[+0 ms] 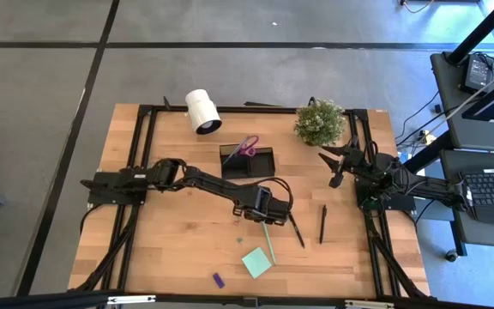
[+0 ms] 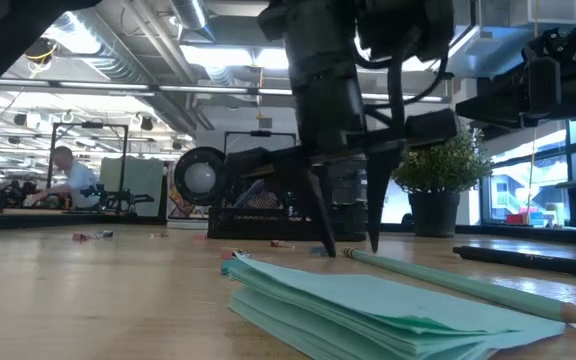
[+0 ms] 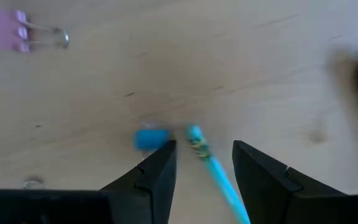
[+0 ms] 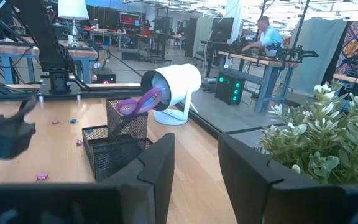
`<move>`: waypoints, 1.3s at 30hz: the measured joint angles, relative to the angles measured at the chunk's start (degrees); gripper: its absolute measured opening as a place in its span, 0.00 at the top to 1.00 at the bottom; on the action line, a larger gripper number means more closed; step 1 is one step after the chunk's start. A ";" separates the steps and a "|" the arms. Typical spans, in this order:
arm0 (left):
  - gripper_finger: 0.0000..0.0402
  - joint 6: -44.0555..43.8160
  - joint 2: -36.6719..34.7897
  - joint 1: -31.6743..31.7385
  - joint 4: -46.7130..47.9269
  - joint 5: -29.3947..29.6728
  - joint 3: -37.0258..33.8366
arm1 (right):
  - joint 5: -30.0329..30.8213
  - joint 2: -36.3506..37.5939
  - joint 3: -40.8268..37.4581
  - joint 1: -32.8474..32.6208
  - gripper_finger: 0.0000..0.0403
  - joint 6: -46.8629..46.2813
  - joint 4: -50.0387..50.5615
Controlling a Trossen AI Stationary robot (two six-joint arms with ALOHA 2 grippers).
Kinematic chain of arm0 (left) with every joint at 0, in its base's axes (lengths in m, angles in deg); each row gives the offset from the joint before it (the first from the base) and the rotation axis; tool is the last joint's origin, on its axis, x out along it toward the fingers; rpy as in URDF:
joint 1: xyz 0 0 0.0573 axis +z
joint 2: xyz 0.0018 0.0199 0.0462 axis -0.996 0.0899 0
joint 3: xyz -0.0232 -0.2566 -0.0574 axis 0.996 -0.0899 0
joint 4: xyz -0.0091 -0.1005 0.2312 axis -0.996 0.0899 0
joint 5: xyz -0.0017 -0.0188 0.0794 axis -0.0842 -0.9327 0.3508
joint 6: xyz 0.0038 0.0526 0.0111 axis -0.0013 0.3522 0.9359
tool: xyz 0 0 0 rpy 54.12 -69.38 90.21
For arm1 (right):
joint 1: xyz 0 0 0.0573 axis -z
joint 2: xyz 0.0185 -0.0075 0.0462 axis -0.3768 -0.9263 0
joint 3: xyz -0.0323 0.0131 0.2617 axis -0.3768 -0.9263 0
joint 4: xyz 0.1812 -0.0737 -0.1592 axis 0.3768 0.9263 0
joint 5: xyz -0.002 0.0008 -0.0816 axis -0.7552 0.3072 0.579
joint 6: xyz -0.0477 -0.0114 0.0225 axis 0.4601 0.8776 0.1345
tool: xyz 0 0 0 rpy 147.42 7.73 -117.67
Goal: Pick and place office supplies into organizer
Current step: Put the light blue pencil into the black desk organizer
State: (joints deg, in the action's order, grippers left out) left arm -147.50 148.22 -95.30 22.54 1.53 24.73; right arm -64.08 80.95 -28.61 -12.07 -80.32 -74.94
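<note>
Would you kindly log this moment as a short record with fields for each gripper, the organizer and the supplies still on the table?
left gripper: open, fingers straddling the eraser end of the pale green pencil at mid-table
right gripper: waiting by the plant, holding nothing
organizer: holds the purple-handled scissors
on the table: sticky pad, two black pens, small purple piece
</note>
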 joint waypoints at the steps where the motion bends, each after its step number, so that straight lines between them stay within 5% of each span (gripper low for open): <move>1: 0.62 -0.01 0.18 0.01 -0.72 -0.52 0.10 | 0.00 0.00 0.00 0.00 0.68 0.00 0.02; 39: 0.62 -2.38 0.92 0.81 -0.93 -1.62 0.60 | 0.00 0.00 0.00 0.00 0.68 0.17 0.00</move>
State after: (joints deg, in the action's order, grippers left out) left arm -149.88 149.14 -94.49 21.61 -0.08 25.33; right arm -64.08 80.95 -28.61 -12.07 -80.14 -74.94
